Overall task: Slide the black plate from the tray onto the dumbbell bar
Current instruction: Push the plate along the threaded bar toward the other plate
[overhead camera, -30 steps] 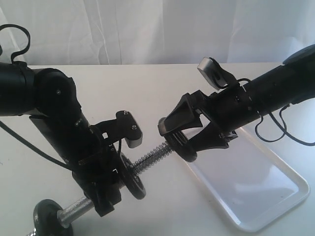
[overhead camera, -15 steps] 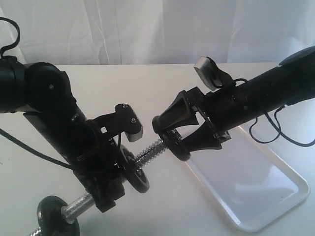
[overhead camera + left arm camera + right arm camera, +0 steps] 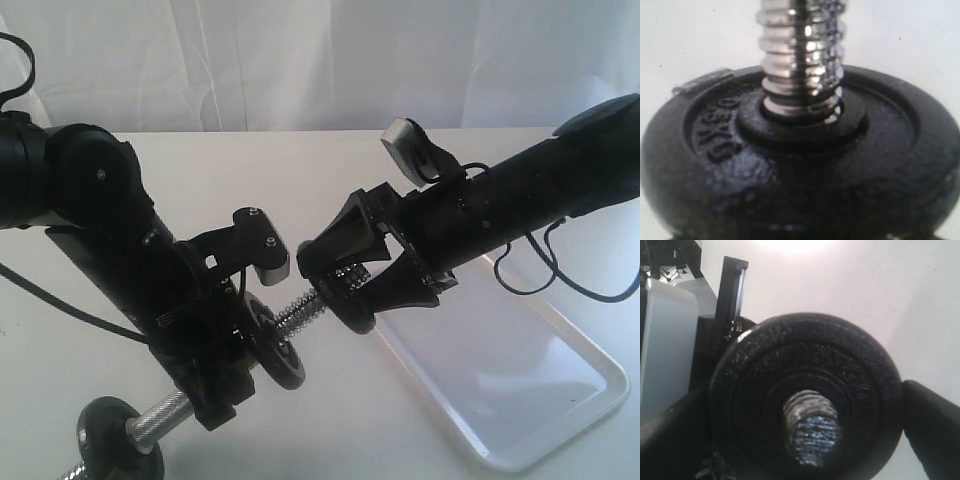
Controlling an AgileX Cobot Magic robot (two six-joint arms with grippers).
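Well, nearest us the left gripper (image 3: 212,385) is closed around the middle of the bar (image 3: 300,312), holding it tilted, with a disc (image 3: 275,360) seated on the bar just above that grip. Further up, the right gripper (image 3: 340,280) clamps the plate (image 3: 755,380), its hole already over the bar's threaded tip, off the tray (image 3: 520,385) beyond the bar's far end. We judge a tilted plate could snag on the coarse threads, and pushing then might twist the bar loose.

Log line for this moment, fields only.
left gripper: shut on dumbbell bar | right gripper: shut on black plate | black plate: bar end through its hole
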